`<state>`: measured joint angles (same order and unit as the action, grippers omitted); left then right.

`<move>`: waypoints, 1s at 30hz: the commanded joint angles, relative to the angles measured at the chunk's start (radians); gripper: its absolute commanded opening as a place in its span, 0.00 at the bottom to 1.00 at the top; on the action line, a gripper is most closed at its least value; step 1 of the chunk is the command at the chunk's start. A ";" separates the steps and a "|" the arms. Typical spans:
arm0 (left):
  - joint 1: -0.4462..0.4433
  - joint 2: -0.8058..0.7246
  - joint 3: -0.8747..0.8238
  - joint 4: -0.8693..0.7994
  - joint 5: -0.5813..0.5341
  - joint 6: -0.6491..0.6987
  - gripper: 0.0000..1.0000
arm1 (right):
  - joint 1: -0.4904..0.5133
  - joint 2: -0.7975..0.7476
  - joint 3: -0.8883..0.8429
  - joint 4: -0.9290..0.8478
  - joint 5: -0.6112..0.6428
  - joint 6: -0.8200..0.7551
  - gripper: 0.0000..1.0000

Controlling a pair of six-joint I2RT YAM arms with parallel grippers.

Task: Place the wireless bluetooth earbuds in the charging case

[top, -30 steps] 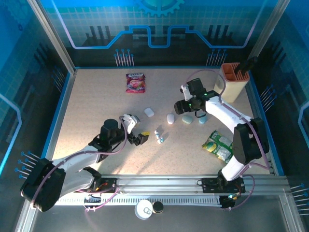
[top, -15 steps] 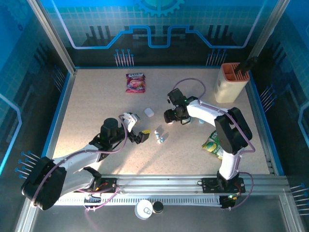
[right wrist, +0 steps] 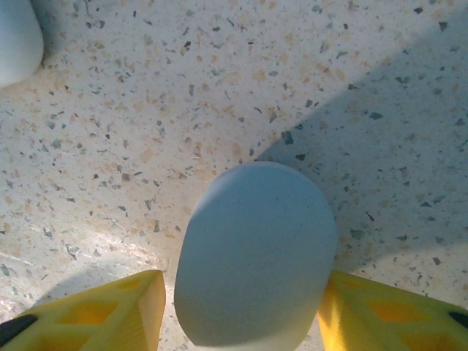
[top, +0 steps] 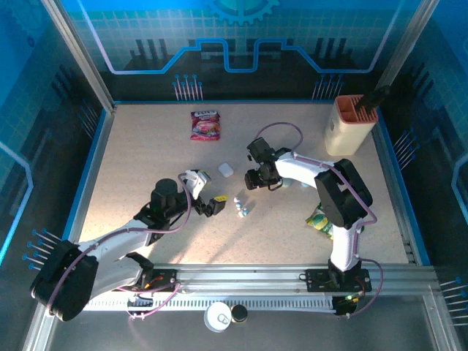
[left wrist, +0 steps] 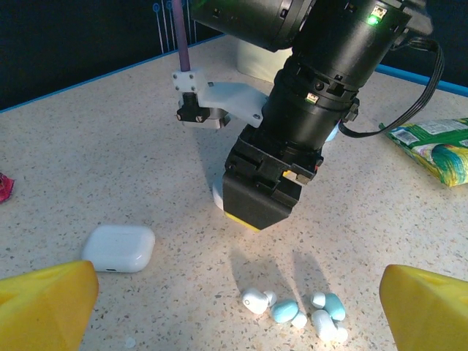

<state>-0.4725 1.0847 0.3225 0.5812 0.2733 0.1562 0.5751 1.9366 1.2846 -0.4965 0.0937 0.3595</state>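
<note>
**Right jaws astride a case, earbuds loose on the table**

Your right gripper [top: 257, 181] is down at mid-table, pointing at the surface, with a pale pebble case [right wrist: 256, 256] between its yellow fingers [right wrist: 95, 311]. In the right wrist view the fingers stand close on either side of the case. The one on the right of that view looks to meet the case's edge, while the other shows a thin dark line beside it. You cannot tell whether the case is pinched or merely flanked. It lies flat on the speckled table [top: 146, 146]. A second pale case [right wrist: 14, 36] shows at the upper left corner of that view.

Your left gripper [top: 210, 206] is held well above the table, just left of the earbuds [top: 240, 207], facing them. Its yellow tips [left wrist: 44, 300] are spread wide with nothing held between them.

The earbuds lie in a tight cluster of white and pale-blue pieces, all loose on the table, just in front of your right gripper. A closed white case [left wrist: 118, 247] rests near them, on the left in the left wrist view.

A pink packet [top: 205, 124], a green packet [top: 322, 219] and a beige holder [top: 349, 126] stand well apart from these.
</note>
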 commanded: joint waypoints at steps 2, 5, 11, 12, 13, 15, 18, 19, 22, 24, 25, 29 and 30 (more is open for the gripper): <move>-0.003 -0.022 -0.015 0.005 -0.007 0.002 0.99 | 0.005 0.002 0.009 0.001 -0.032 -0.023 0.59; -0.003 -0.019 -0.014 0.005 -0.005 0.001 0.99 | 0.005 0.002 0.000 0.002 -0.039 -0.024 0.60; -0.003 -0.017 -0.010 0.002 0.001 -0.001 0.99 | 0.005 0.004 -0.010 0.004 -0.032 -0.021 0.51; -0.002 -0.017 -0.009 0.002 0.002 0.000 0.99 | 0.005 0.001 -0.010 0.004 -0.032 -0.022 0.49; -0.003 -0.017 -0.009 0.001 0.002 -0.001 0.99 | 0.005 -0.001 -0.011 0.004 -0.032 -0.025 0.47; -0.003 -0.019 -0.009 0.000 0.000 -0.001 0.99 | 0.005 -0.009 -0.014 0.004 -0.029 -0.037 0.44; -0.003 -0.024 -0.008 -0.007 0.003 -0.002 0.99 | 0.005 -0.054 -0.043 0.048 -0.061 -0.110 0.43; -0.003 -0.029 -0.009 -0.015 0.003 -0.002 0.99 | 0.005 -0.073 -0.057 0.068 -0.084 -0.152 0.43; -0.003 -0.053 -0.001 -0.057 0.009 0.001 0.99 | 0.005 -0.154 -0.104 0.127 -0.134 -0.289 0.43; -0.002 -0.076 0.006 -0.090 0.021 0.009 0.99 | 0.005 -0.206 -0.135 0.165 -0.165 -0.371 0.42; -0.001 -0.088 0.006 -0.101 0.033 0.014 0.99 | 0.005 -0.233 -0.150 0.180 -0.185 -0.415 0.42; 0.020 -0.115 0.003 -0.110 0.125 0.025 0.99 | 0.005 -0.340 -0.203 0.223 -0.319 -0.553 0.42; 0.033 -0.111 0.006 -0.112 0.153 0.017 0.99 | 0.006 -0.365 -0.211 0.221 -0.355 -0.585 0.41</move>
<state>-0.4618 0.9840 0.3225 0.4988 0.3347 0.1600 0.5751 1.6379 1.1000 -0.3328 -0.1249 -0.0639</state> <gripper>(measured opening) 0.992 0.420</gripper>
